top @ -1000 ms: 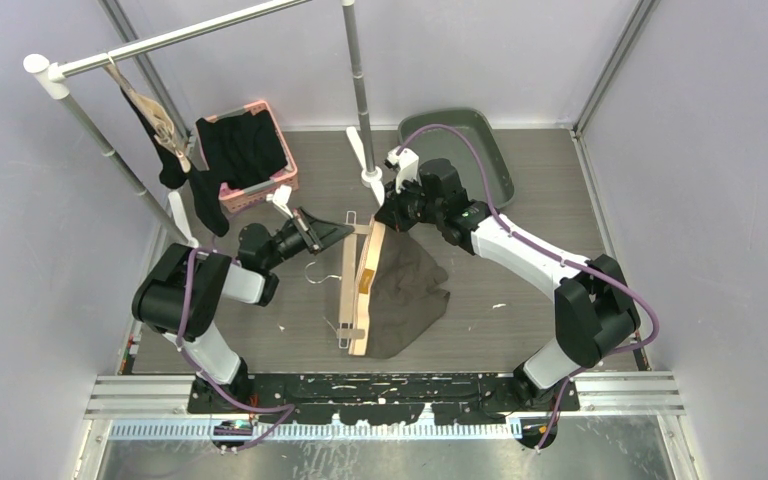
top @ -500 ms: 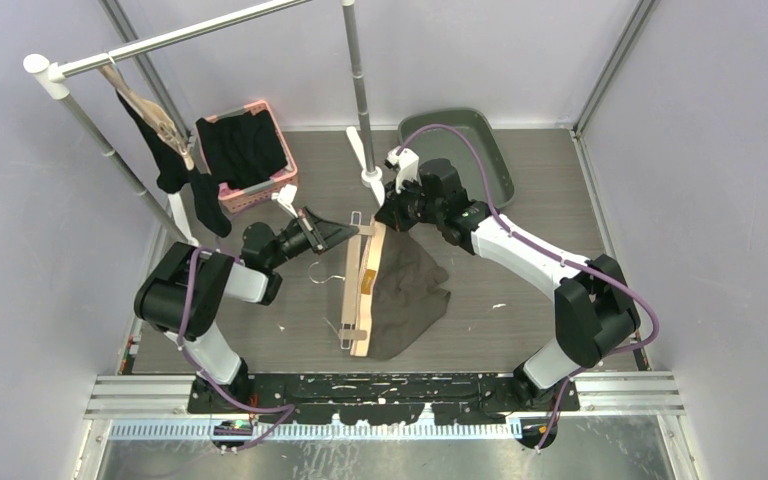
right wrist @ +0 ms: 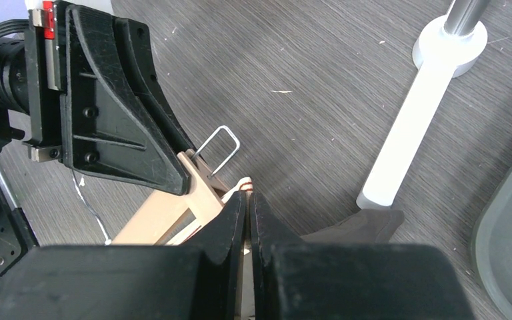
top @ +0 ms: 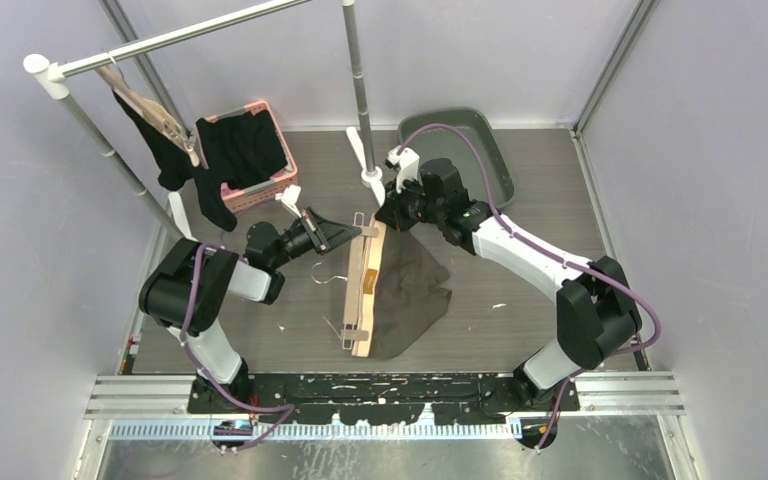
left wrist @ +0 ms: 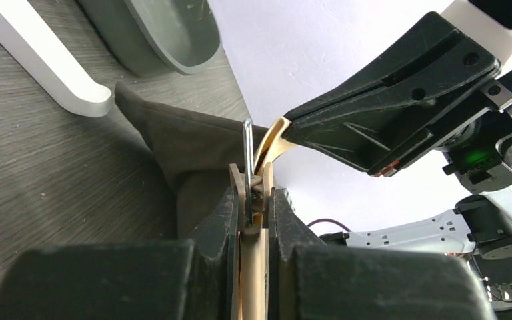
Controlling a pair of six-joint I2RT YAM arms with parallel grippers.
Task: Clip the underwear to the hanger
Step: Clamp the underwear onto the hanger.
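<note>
A wooden hanger (top: 358, 300) lies lengthwise in the middle of the table, with dark brown underwear (top: 415, 285) spread along its right side. My left gripper (top: 358, 232) is shut on the wooden clip (left wrist: 253, 200) at the hanger's far end, whose wire loop (left wrist: 247, 160) sticks up between the fingers. My right gripper (top: 384, 220) is just right of it, shut on the underwear's cream, red-striped waistband (right wrist: 245, 181). In the left wrist view the waistband (left wrist: 273, 137) curves up against the clip. The two grippers almost touch.
A pink basket (top: 278, 178) of dark clothes stands at the back left and a grey tray (top: 500, 165) at the back right. The white rack foot (top: 365, 165) is just behind the grippers. A hanger with a black garment (top: 175, 160) hangs on the rail.
My left gripper has moved slightly right, still at the hanger's far end beside the right gripper. The hanger's far end has shifted slightly. The garment on the rail has swung.
</note>
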